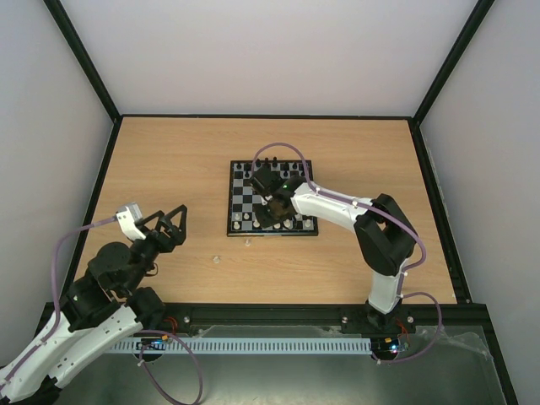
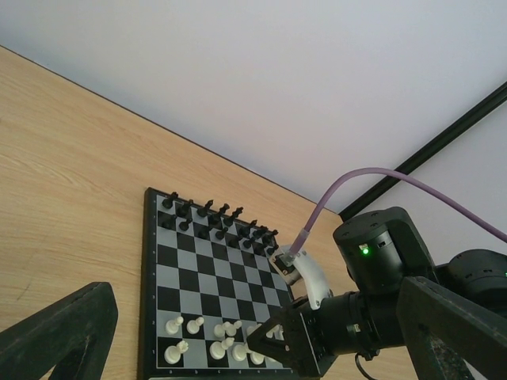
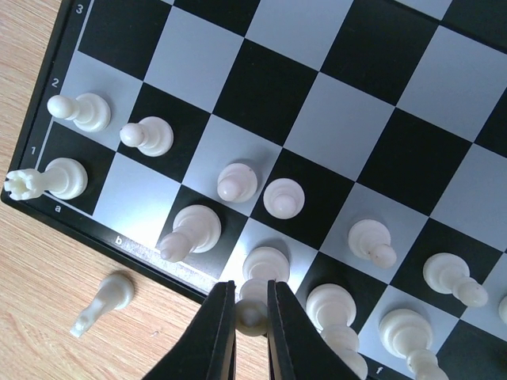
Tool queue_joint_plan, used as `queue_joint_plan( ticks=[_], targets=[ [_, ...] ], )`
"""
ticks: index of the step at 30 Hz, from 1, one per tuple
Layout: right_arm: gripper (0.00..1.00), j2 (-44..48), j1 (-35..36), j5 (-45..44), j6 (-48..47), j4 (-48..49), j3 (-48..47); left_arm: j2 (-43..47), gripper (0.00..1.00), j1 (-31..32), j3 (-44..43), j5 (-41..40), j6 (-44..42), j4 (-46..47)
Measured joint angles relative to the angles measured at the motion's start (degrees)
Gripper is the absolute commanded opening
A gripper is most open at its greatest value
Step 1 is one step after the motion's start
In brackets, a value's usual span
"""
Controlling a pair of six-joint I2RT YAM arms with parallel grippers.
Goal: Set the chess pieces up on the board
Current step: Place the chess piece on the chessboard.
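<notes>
Lowest in the top view and nearest the lens, the white-and-black left arm bends up from its base. Its left gripper [image 1: 171, 221] hangs over bare wood well left of the board, jaws spread wide with nothing between them. A small square chessboard [image 1: 243, 196] of black and pale checkered squares lies flat at the middle of the light wooden table [image 1: 152, 160]. The right arm reaches over the board's near half, and the right gripper [image 1: 272, 211] points down among the tiny whitish chess pieces [image 1: 293, 224] of the near rows. One loose whitish piece [image 1: 247, 242] rests on the wood just off the board's near edge, and a second stray piece [image 1: 216, 259] sits farther left.

From the left wrist, that gripper's two black fingers [image 2: 55, 336] stand far apart at the lower corners, gripping nothing. Beyond them, tiny black chess figures [image 2: 207, 212] fill the board's far rows.

From the right wrist, the jaws are almost closed and pinch the rounded top of one held white piece [image 3: 251, 315]. Its base stands on a pale first-row square, with neighbours on either side. The loose whitish piece stands upright on the wood, just beside the border.
</notes>
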State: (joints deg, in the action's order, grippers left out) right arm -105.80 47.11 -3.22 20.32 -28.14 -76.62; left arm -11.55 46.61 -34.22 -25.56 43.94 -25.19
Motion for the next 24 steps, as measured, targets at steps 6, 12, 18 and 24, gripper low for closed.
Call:
queue_joint_plan(
  ticks=[6, 12, 18, 24],
  targets=[
    [0.19, -0.09, -0.35, 0.13, -0.37, 0.09, 0.0, -0.22, 1.0, 0.0, 0.24, 0.02, 0.02, 0.11],
    [0.23, -0.09, -0.35, 0.24, -0.5, 0.24, 0.02, -0.28, 1.0, 0.0, 0.24, 0.02, 0.0, 0.22],
    [0.36, -0.07, -0.35, 0.42, -0.46, 0.24, 0.02, -0.28, 1.0, 0.0, 0.24, 0.02, 0.02, 0.26],
    [0.64, 2.32, -0.39, 1.49, -0.42, 0.26, 0.42, -0.39, 1.0, 0.0, 0.39, 0.0, 0.02, 0.48]
  ],
)
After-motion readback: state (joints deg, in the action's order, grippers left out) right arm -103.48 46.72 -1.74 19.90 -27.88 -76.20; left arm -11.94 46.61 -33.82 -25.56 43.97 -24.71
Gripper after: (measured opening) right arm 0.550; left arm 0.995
